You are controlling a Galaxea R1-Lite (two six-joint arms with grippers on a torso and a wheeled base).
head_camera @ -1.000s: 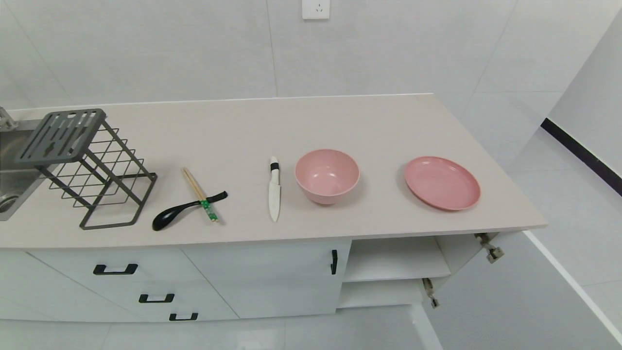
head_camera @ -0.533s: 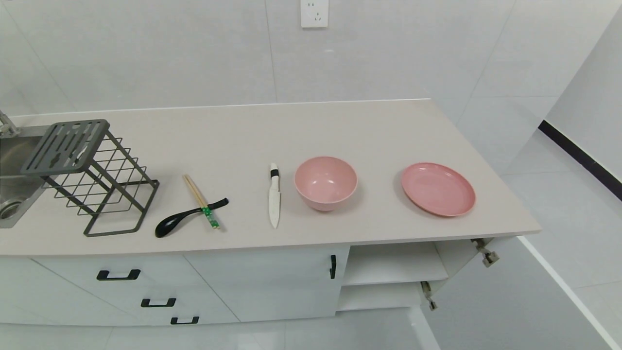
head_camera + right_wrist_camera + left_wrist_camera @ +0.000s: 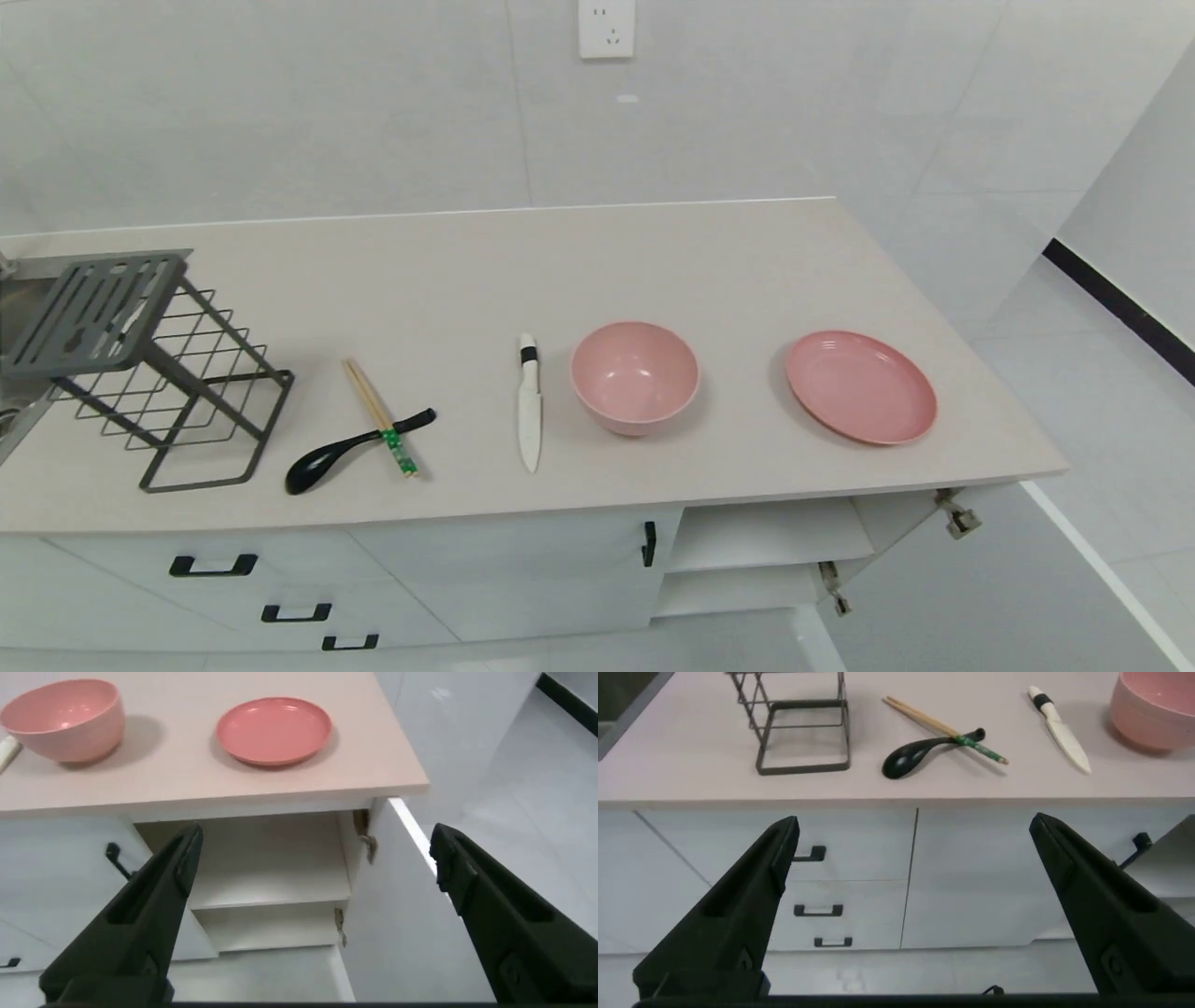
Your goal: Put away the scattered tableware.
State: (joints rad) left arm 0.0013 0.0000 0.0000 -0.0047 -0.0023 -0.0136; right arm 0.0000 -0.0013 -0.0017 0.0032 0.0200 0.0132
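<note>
Along the counter's front lie a black spoon (image 3: 350, 450) crossed by wooden chopsticks (image 3: 378, 417), a white knife (image 3: 529, 401), a pink bowl (image 3: 635, 376) and a pink plate (image 3: 860, 385). My left gripper (image 3: 915, 826) hangs open below the counter edge, in front of the drawers, facing the spoon (image 3: 920, 751), chopsticks (image 3: 943, 728) and knife (image 3: 1058, 739). My right gripper (image 3: 316, 838) is open too, low in front of the open cabinet, with the bowl (image 3: 64, 719) and plate (image 3: 275, 730) beyond it. Both are empty.
A grey wire rack (image 3: 140, 364) stands at the counter's left end. Under the counter are drawers with black handles (image 3: 213, 565) and an open cabinet with white shelves (image 3: 766, 537), its door (image 3: 439, 905) swung out on the right.
The head camera has shifted, so the counter sits lower in the picture. The tableware lies as it did before.
</note>
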